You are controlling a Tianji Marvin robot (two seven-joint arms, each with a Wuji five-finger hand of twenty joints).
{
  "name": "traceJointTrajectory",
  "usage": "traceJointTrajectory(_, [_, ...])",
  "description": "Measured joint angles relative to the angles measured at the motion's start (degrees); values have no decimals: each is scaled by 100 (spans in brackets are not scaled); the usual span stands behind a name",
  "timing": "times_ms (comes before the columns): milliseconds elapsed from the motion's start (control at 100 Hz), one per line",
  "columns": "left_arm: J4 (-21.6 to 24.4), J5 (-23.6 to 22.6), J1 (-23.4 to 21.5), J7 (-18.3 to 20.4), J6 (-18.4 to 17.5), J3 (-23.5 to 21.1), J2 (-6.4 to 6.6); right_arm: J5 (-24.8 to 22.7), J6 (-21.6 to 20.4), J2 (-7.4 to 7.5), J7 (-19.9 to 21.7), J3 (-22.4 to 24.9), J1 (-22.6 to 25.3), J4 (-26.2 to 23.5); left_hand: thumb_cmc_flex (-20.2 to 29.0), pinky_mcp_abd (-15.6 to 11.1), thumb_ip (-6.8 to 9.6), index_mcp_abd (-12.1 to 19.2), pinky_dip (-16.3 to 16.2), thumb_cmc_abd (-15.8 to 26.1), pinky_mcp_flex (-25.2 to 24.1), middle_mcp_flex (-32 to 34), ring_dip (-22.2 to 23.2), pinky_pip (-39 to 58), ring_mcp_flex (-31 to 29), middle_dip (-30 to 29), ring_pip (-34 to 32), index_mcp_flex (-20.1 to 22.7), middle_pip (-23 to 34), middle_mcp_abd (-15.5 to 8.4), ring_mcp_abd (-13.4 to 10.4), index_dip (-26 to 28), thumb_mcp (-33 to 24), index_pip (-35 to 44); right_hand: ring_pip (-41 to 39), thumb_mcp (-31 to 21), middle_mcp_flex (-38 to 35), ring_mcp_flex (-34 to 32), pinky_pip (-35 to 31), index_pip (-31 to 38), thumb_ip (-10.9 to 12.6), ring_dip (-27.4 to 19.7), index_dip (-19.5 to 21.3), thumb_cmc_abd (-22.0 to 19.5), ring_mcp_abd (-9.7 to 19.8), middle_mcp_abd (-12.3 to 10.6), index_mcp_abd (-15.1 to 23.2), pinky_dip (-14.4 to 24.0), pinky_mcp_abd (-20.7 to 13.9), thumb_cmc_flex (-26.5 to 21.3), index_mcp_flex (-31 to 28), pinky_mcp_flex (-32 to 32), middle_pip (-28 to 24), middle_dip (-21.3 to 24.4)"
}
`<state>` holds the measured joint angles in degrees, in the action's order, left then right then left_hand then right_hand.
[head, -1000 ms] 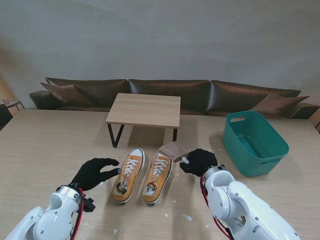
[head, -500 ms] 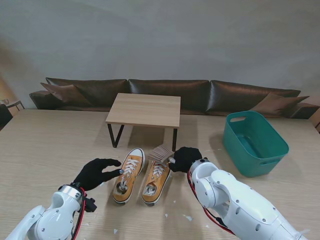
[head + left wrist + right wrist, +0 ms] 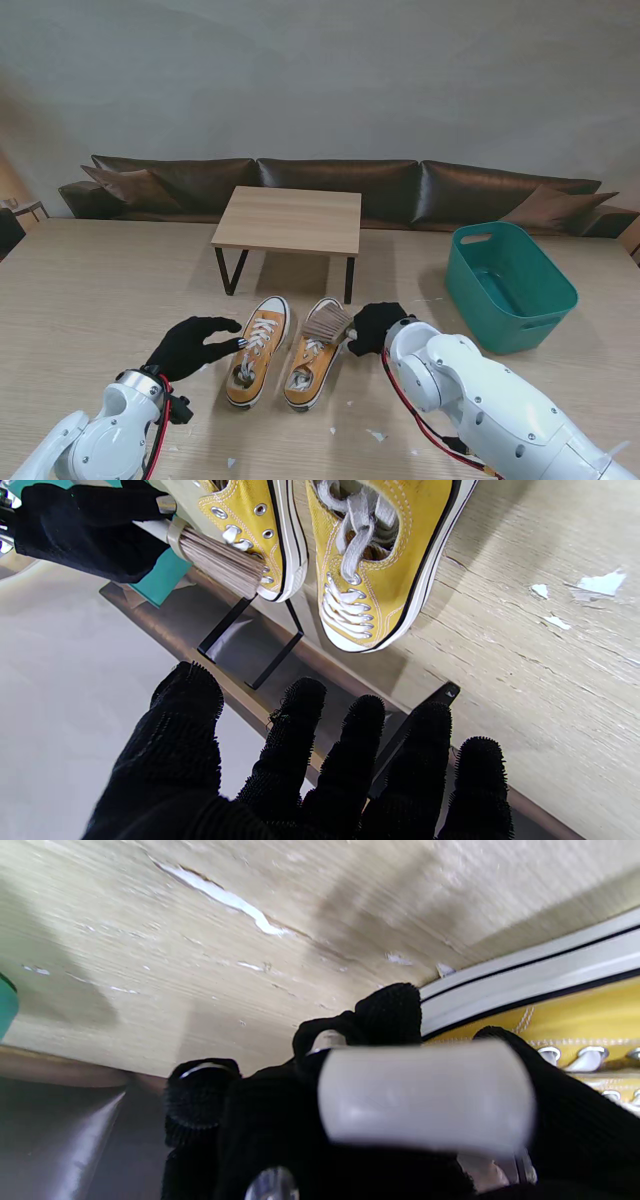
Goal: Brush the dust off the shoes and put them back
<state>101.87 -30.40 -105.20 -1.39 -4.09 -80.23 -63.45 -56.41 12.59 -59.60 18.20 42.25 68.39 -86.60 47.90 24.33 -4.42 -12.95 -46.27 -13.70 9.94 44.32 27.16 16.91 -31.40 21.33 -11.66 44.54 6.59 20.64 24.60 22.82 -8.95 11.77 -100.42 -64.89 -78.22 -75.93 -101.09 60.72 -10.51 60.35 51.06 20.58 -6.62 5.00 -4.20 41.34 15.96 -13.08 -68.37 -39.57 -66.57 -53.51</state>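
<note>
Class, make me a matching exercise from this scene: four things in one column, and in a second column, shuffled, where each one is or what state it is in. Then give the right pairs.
Things
1. brush
2. left robot hand
3. teal basket
4. small wooden table

Places or states
A. open, holding nothing, beside the left shoe
B. on the right, apart from the shoes
C. held by the right robot hand, bristles on the right shoe
D. farther from me than the shoes

Pairs: 1-C, 2-A, 3-B, 4-D
</note>
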Motion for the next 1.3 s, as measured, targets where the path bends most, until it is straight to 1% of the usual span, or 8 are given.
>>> traceJointTrajectory(60, [0,0,-7,-29,-7,-4,-2,-40,-52,17,115,93,38,-38,0,0,0,0,0,0,0,0,0,0,0,0,0,0,0,0,0,0,0,0,0,0,0,0,0,0,0,0,12,-1,8,-5,8,0,-4,0,0,0,0,0])
traceJointTrajectory(330, [-3,3,-13,-48,-28,-22,-4,-274,-498,77,272,851,555,-358,66,0,0,0,1,0,0,0,0,0,0,0,0,2,0,0,0,0,2,0,0,0,0,0,0,0,0,-1,16,-16,11,-7,10,-2,-8,0,-1,0,0,0])
traceJointTrajectory(480, [5,-12,-42,-55,-28,-57,-5,-483,-903,131,717,1162,756,-565,66,0,0,0,1,0,-1,0,0,0,0,0,0,2,0,0,0,0,4,0,0,1,0,0,0,0,0,-31,16,-16,11,-7,10,-7,-8,1,-1,0,0,0])
traceJointTrajectory(710, [11,-24,-84,-106,-46,-91,-8,-682,-1250,157,938,1851,1172,-993,66,0,1,-1,1,0,-1,0,0,0,0,0,0,4,0,0,0,0,7,0,0,1,0,0,0,0,0,-49,16,-16,11,-7,10,-9,-9,1,-1,0,0,0])
traceJointTrajectory(820, [12,-24,-84,-101,-41,-91,-8,-641,-1225,166,803,2050,1314,-1152,66,0,1,-4,1,0,-1,2,0,0,-1,0,0,4,0,0,0,0,7,0,0,1,0,0,0,0,0,-49,16,-16,11,-7,10,-9,-9,1,-1,0,0,0])
traceJointTrajectory(990, [12,-24,-74,-84,-31,-79,-7,-397,-919,173,471,1912,1285,-1285,66,0,1,-4,1,0,-1,3,0,0,-1,0,0,5,0,0,0,0,8,0,0,1,0,0,0,0,0,-50,16,-16,11,-7,10,-9,-9,1,-1,0,-1,0])
traceJointTrajectory(1150, [10,-24,-70,-86,-31,-77,-7,-218,-603,159,-24,1271,860,-1157,66,0,1,-4,1,0,-1,3,0,0,-1,0,0,6,0,0,0,0,9,0,0,1,0,0,0,0,0,-51,16,-16,11,-7,11,-9,-9,1,-1,0,-1,0])
traceJointTrajectory(1300, [5,-21,-57,-78,-22,-60,-6,78,-495,70,-272,649,304,-707,66,0,1,-4,1,0,-1,3,0,0,-2,0,0,7,0,2,0,0,10,0,0,1,0,0,0,0,0,-51,16,-16,12,-7,10,-9,-9,1,-1,0,-1,0])
